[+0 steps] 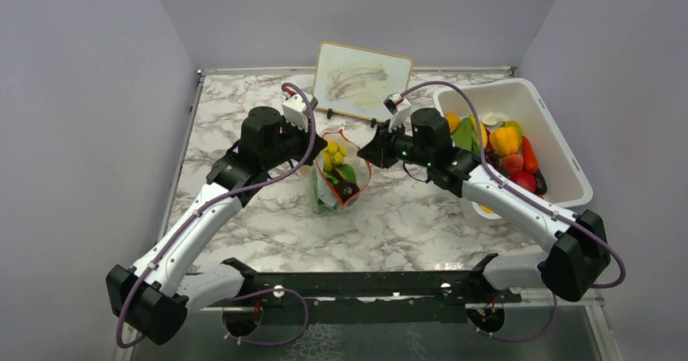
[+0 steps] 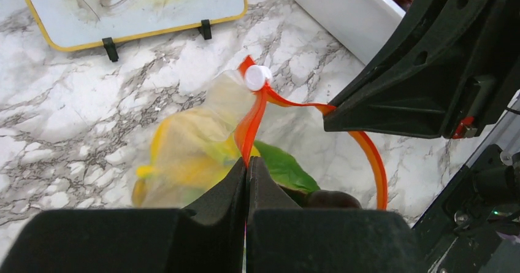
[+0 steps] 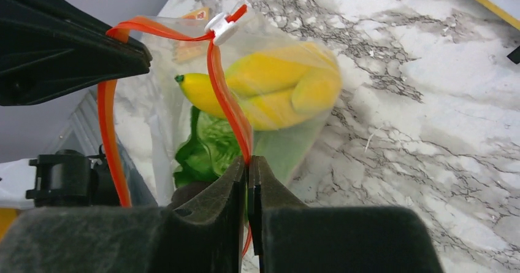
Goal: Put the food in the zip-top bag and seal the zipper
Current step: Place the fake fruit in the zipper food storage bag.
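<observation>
Both arms bend inward over the middle of the veined marble table (image 1: 406, 223). The left gripper (image 2: 247, 162) and right gripper (image 3: 247, 161) each pinch the thin red-orange zipper (image 2: 251, 123) of the floppy clear zip-top bag (image 1: 339, 178) there, which holds a smooth yellow banana (image 3: 270, 92) and crinkled green lettuce (image 3: 208, 150).

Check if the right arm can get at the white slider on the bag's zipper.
Probably not yet: the right gripper is shut on the zipper, as is the left gripper. The slider sits uncovered farther up the strip; it would have to let go first.
</observation>
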`<state>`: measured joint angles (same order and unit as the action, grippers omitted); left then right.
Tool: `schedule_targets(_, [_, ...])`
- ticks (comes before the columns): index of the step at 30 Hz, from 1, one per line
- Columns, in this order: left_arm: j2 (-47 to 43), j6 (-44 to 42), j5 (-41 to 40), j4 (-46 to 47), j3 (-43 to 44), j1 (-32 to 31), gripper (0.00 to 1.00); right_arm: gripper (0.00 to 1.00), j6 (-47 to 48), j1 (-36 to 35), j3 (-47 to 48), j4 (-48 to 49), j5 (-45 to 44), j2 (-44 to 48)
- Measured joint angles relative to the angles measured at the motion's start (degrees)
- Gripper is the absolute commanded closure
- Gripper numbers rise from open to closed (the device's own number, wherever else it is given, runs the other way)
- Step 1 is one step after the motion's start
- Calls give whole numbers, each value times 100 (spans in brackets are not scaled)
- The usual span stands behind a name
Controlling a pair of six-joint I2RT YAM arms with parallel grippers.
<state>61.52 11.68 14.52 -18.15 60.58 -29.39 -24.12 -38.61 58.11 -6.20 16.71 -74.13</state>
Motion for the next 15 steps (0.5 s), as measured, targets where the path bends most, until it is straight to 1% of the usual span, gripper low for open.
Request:
schedule_targets(4, [-50,-4,92,208,-310,2,100,74,151,0,0,-153,-162,-105])
schedule_targets(9, [-31,15,426,466,-363,2,100,58,374,0,146,-391,-468,-22])
schedule_targets(11, [11,15,518,555,-385,2,100,53,490,7,387,-638,-667,-20])
schedule_targets(15, [44,15,704,640,-450,2,100,46,643,166,1158,-1161,-927,-109])
